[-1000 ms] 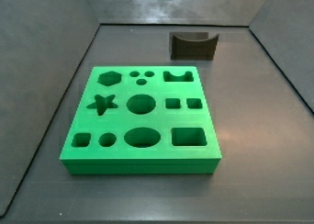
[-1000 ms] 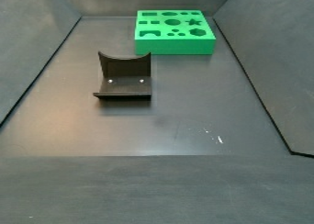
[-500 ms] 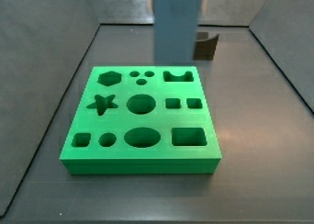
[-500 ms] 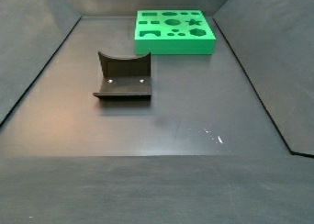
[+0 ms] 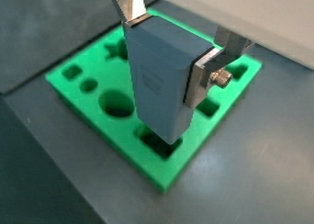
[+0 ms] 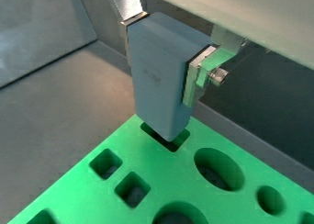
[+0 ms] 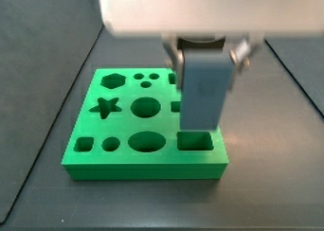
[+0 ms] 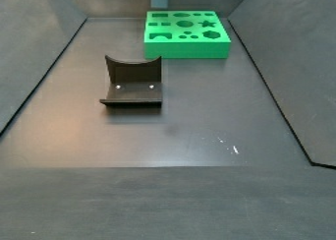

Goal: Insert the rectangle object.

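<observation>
your gripper (image 5: 172, 39) is clenched on the rectangle object (image 5: 163, 76), with one silver finger (image 5: 203, 73) flat on each side near its top. it hangs over the green board (image 7: 95, 154). in both wrist views the block stands upright, and its bottom end sits right at the big square hole (image 7: 194, 141) in the corner of the board. it looks like the tip is still above the hole, not in it yet.

here is what could go wrong. the block and the hole look almost the same size, so there is very little room. if the block is turned a bit, its corners will catch on the edge of the hole and it will stop. if you push hard then, the block can slip up between the fingers, or the whole board can slide on the floor.

the block is tall and you hold it near the top. a small lean up there makes a bigger miss at the bottom. a leaning block can jam partway down.

if you let go too soon, the block can tip over and fall onto the board.

the round hole (image 7: 146, 141) is just beside the square one, so a drift that way puts an edge on the wall between them.

a side view (image 8: 187, 35) shows the board with no gripper and only the lower part of the block over it, so do not trust that view alone now. the fixture (image 8: 133, 82) is well apart and is not in your way.
</observation>
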